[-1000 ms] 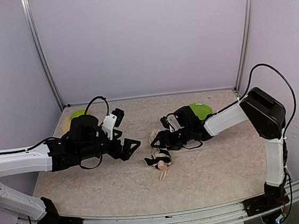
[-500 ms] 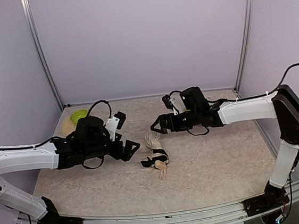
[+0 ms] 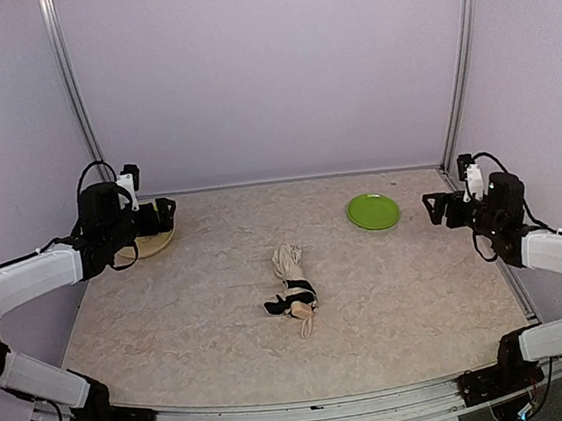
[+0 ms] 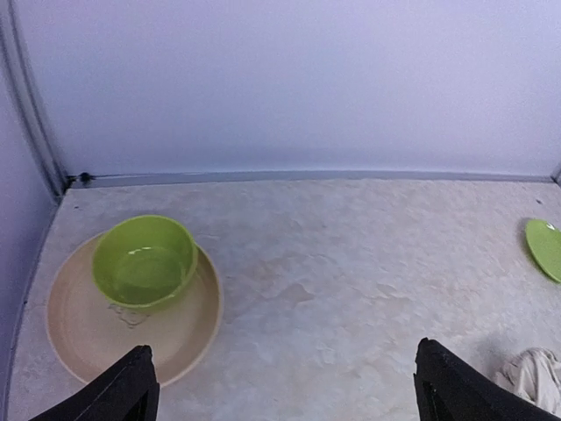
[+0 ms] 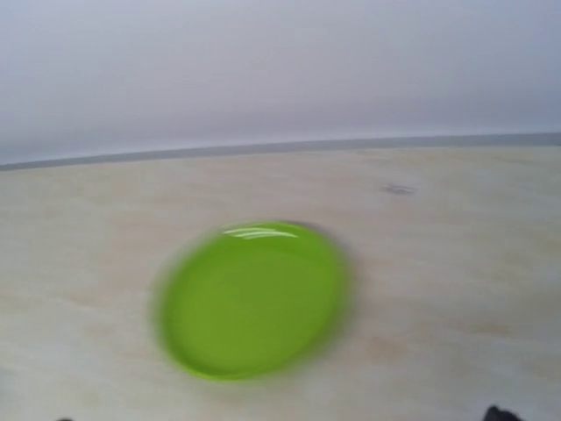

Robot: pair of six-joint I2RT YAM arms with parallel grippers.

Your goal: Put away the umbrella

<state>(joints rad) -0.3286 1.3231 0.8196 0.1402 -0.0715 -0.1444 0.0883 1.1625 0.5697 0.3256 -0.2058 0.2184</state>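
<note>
The umbrella [image 3: 289,278] lies folded in the middle of the table: cream fabric bundled, a black strap round it, and the light wooden knob [image 3: 302,312] pointing toward the near edge. A bit of its cream fabric shows at the lower right of the left wrist view [image 4: 533,372]. My left gripper [image 3: 161,215] is open and empty at the far left, well away from the umbrella; its fingers [image 4: 127,391] stand wide apart. My right gripper [image 3: 433,206] is at the far right, open and empty; only a dark fingertip [image 5: 500,412] shows in its blurred view.
A green bowl [image 4: 145,261] sits on a beige plate [image 4: 83,329] at the back left, under my left gripper; the plate's edge shows in the top view [image 3: 152,247]. A flat green plate [image 3: 374,211] lies at the back right, in front of my right gripper [image 5: 254,298].
Both arms have pulled back from the umbrella, the left to the far left, the right to the far right. The umbrella lies where it was, held by neither.
</note>
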